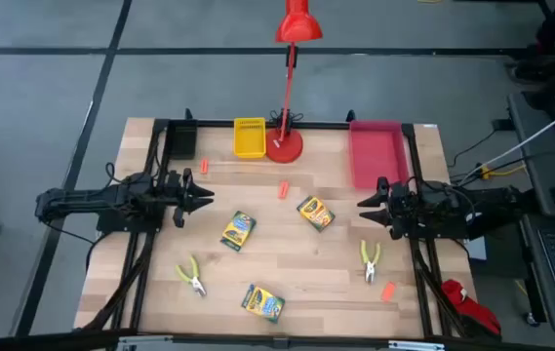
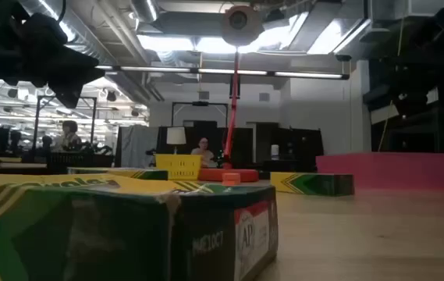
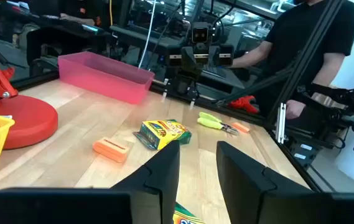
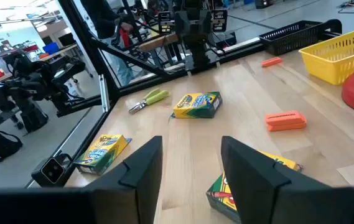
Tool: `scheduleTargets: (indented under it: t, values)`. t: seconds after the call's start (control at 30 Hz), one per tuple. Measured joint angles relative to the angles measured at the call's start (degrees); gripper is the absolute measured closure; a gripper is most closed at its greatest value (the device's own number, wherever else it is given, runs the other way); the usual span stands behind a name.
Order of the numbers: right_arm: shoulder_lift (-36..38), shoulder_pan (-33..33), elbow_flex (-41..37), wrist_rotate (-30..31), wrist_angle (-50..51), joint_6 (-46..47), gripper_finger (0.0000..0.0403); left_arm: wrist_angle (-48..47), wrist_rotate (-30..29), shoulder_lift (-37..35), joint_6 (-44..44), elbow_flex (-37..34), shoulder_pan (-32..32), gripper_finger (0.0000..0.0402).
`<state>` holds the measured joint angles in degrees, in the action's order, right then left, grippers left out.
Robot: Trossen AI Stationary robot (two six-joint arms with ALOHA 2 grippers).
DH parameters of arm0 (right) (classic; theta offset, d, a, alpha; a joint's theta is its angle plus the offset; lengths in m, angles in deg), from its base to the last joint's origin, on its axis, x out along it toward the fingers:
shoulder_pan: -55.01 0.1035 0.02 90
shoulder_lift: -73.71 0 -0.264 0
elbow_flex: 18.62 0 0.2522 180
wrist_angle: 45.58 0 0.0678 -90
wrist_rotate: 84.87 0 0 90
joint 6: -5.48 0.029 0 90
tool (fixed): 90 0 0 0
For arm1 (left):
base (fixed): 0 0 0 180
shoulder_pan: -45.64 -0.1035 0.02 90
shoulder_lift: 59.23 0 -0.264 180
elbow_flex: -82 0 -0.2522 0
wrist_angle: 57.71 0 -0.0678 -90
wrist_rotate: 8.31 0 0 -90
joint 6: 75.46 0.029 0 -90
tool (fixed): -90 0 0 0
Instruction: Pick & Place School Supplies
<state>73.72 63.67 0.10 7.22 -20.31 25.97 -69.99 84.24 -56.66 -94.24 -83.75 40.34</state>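
My left gripper (image 1: 202, 191) hangs over the left side of the table with its fingers (image 3: 164, 171) parted by a narrow gap and nothing between them. My right gripper (image 1: 364, 205) mirrors it on the right side, fingers (image 4: 142, 163) spread wider, also empty.

Looking past the left fingers, the nearest item is the crayon box (image 1: 239, 230) just ahead and a little toward the front edge, lying on a slant across my line of approach. Past the right fingers the closest is another crayon box (image 1: 315, 213), also angled, just inboard of the tips. I judge each arm has one box within easy reach, the right slightly closer.

Farther out: a third crayon box (image 1: 262, 302) near the front edge, lime-handled pliers (image 1: 191, 275) front-left, a second pair of pliers (image 1: 369, 258) right beside the right arm, and orange pieces at centre (image 1: 283, 189), back-left (image 1: 203, 167) and front-right (image 1: 388, 291). The yellow tray (image 1: 249, 137) and pink tray (image 1: 376, 151) sit along the back edge.
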Motion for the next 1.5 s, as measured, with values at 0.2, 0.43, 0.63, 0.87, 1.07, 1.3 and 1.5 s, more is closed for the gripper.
scheduleTargets:
  t: [0.2, 0.43, 0.63, 0.87, 1.07, 1.3, 1.5]
  values:
    - [0.0, 0.0, 0.0, 0.0, 0.0, 0.0, 0.0237, 0.0, 0.0, 0.0, 0.0, 0.0, 0.0, 0.0299]
    - [0.0, 0.0, 0.0, 0.0, 0.0, 0.0, 0.0237, 0.0, 0.0, 0.0, 0.0, 0.0, 0.0, 0.0299]
    - [0.0, 0.0, 0.0, 0.0, 0.0, 0.0, 0.0237, 0.0, 0.0, 0.0, 0.0, 0.0, 0.0, 0.0299]
    - [0.0, 0.0, 0.0, 0.0, 0.0, 0.0, 0.0237, 0.0, 0.0, 0.0, 0.0, 0.0, 0.0, 0.0299]
    - [0.0, 0.0, 0.0, 0.0, 0.0, 0.0, 0.0237, 0.0, 0.0, 0.0, 0.0, 0.0, 0.0, 0.0299]
    - [0.0, 0.0, 0.0, 9.4, -1.4, 2.0, 0.0237, 0.0, 0.0, 0.0, 0.0, 0.0, 0.0, 0.0299]
    - [-0.1, 0.0, 0.0, 23.9, -5.9, 17.7, 0.0237, 0.0, 0.0, 0.0, 0.0, 0.0, 0.0, 0.0299]
